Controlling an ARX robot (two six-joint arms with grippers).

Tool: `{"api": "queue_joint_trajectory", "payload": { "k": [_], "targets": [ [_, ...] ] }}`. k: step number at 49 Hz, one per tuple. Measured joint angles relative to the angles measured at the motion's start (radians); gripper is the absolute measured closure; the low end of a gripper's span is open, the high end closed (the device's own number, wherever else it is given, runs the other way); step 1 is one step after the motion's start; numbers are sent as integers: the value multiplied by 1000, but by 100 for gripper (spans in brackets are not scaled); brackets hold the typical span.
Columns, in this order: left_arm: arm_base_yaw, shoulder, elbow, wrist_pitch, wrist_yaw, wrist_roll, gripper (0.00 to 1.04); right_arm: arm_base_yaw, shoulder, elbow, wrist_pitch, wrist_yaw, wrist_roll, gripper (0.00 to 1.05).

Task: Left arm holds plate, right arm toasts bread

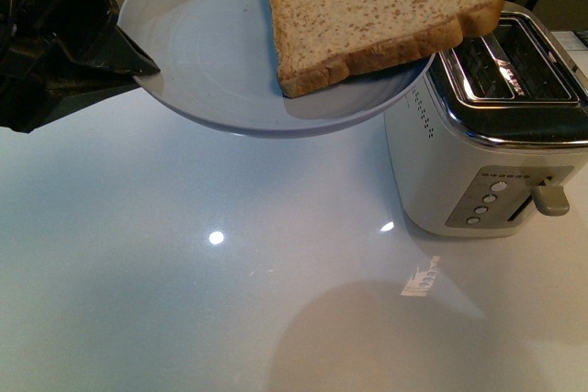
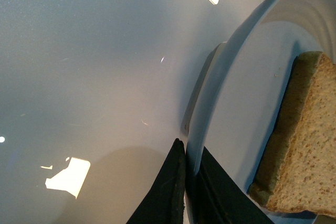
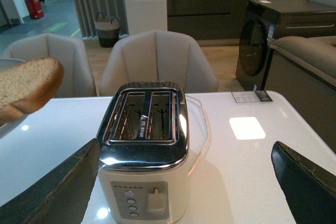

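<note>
Holding step: the left arm [image 2: 193, 187] has its fingers pinched on the one plate [image 1: 211, 61] at its nine o'clock rim, above the worktop [image 1: 184, 273]. One bread [image 1: 386, 6] slice lies toward two o'clock, seemingly overhanging the single toaster [image 1: 459, 162]. The right arm [image 3: 186, 148], fingers wide and empty, must next grasp it.

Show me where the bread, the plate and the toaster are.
bread [image 1: 386, 11], front view, middle of the slice's top face.
plate [image 1: 207, 52], front view, bare inner surface left of the slice.
toaster [image 1: 424, 158], front view, white side wall below the chrome top.
</note>
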Motion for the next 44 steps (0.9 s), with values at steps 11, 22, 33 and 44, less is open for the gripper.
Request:
{"api": "queue_joint_trajectory", "payload": {
  "k": [11, 22, 33, 44],
  "targets": [
    [-2, -1, 1, 0, -1, -2, 102, 0, 0, 0, 0, 0, 0, 9],
    [-2, -1, 1, 0, -1, -2, 102, 0, 0, 0, 0, 0, 0, 9],
    [-2, -1, 1, 0, -1, -2, 102, 0, 0, 0, 0, 0, 0, 9],
    [-2, -1, 1, 0, -1, -2, 102, 8, 12, 5, -19, 29, -5, 9]
  ]
}}
